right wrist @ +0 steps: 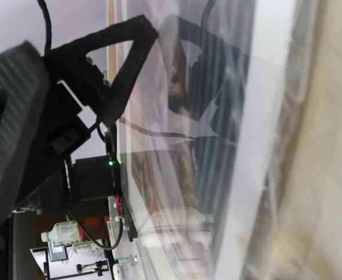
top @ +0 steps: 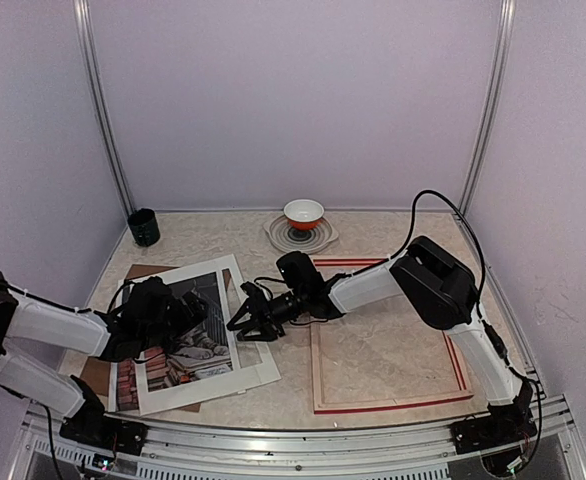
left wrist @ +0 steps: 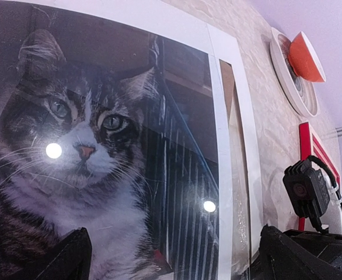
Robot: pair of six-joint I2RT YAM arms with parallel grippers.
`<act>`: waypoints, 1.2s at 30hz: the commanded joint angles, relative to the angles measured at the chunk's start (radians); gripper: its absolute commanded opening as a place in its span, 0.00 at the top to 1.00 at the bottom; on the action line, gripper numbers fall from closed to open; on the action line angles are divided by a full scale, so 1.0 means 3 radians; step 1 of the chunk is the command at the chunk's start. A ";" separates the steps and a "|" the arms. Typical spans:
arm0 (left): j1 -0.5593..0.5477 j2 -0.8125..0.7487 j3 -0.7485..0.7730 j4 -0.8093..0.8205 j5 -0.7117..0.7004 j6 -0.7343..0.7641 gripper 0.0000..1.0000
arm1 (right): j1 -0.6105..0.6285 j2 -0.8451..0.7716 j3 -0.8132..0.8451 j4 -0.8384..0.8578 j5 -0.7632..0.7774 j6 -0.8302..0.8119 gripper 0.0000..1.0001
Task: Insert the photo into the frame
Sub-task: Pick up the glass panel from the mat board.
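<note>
The photo (top: pixel 195 345) lies flat at about 8 o'clock on the counter (top: pixel 393 235). It shows through the cut-out of the white mat (top: pixel 213 388), which rests on top of it, and a brown backing board (top: pixel 138 272) peeks out from under the stack at 11 o'clock. The frame (top: pixel 388 405) lies flat at 3 o'clock of the stack, just beside it, with the marble showing through its pane.

The left pincer (top: pixel 188 308) hangs over the cat's picture with its jaws spread wide and nothing between them. The right pincer (top: pixel 238 315) reaches across to the 3 o'clock edge of the mat. Its wrist view is crowded with glare and overlapping sheet edges, so we cannot tell whether it is clamped on anything or merely half spread.

We judge the print to be light, thin and floppy. The bright reflections on it in the left wrist view (left wrist: pixel 89 146) suggest a slick surface. Pressed flat under the mat, it offers no face to pinch. We would take it by an exposed edge or corner on the 3 o'clock side, grip gently to avoid creasing it, and slide it rather than lift it high, since it will likely sag.
</note>
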 commanded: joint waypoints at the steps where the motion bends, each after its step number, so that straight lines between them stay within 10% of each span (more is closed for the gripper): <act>1: -0.0054 0.0146 -0.0034 0.0026 0.0169 -0.0079 0.01 | -0.0016 0.0081 0.0044 -0.0006 0.0023 0.0029 0.51; 17: -0.0055 -0.0303 0.0031 -0.0369 -0.0121 0.0011 0.01 | -0.0057 -0.0063 -0.0141 0.0322 -0.0069 0.0236 0.97; 36: -0.0060 -0.1175 0.0202 -0.0930 -0.0339 0.0145 0.01 | -0.0250 -0.1085 -0.0776 -0.0237 0.0218 -0.0450 1.00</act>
